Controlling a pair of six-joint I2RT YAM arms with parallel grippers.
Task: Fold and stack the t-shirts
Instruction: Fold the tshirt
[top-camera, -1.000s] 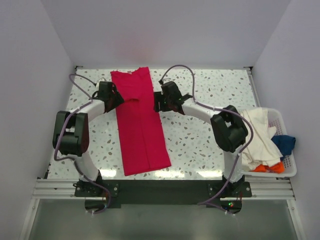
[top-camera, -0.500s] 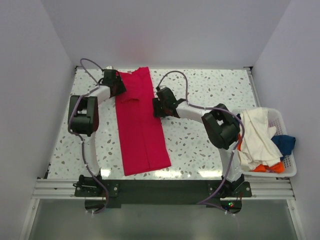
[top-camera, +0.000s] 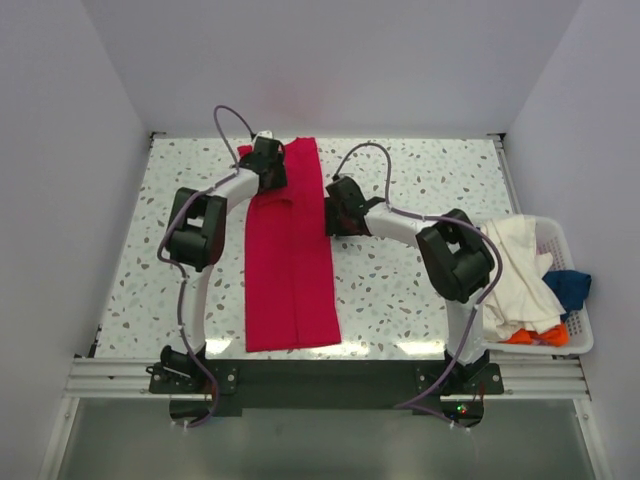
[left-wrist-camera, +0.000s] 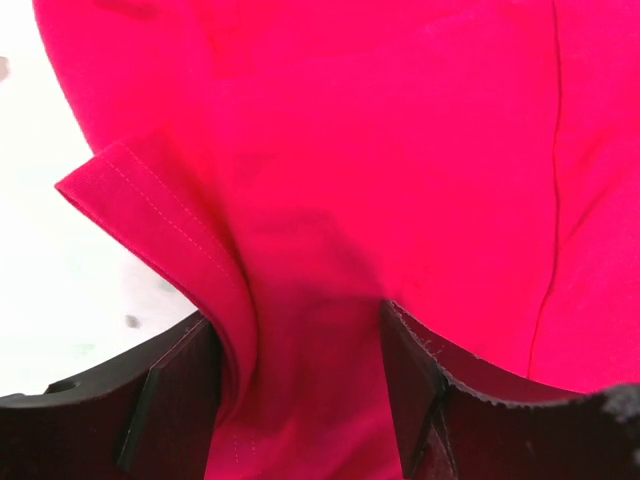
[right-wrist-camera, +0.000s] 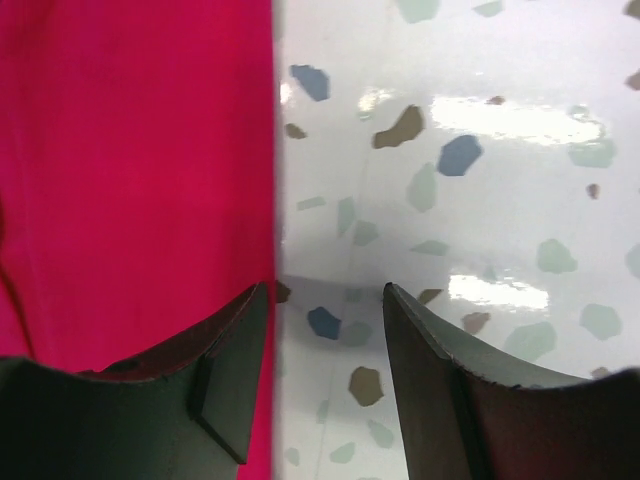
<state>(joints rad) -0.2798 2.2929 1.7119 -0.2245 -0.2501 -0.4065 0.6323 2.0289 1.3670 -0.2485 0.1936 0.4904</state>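
A crimson-red t-shirt (top-camera: 290, 270) lies on the speckled table as a long narrow strip, running from the far edge to the near edge. My left gripper (top-camera: 268, 168) sits on its far left corner. In the left wrist view its jaws (left-wrist-camera: 300, 320) stand wide apart with red cloth (left-wrist-camera: 400, 150) and a sleeve hem bunched between them. My right gripper (top-camera: 335, 208) is open at the strip's right edge. One of its fingers (right-wrist-camera: 225, 370) lies over the red cloth (right-wrist-camera: 130, 150), the other over bare table.
A white slatted basket (top-camera: 585, 320) at the right edge holds a cream-white shirt (top-camera: 515, 265), a dark blue one (top-camera: 570, 285) and an orange one (top-camera: 535, 337). Walls close in the table (top-camera: 420, 180) on three sides.
My left gripper has moved away and to the right, to the shirt's far corner. The shirt's far end has shifted right and the strip lies straighter. My right gripper has shifted slightly right.
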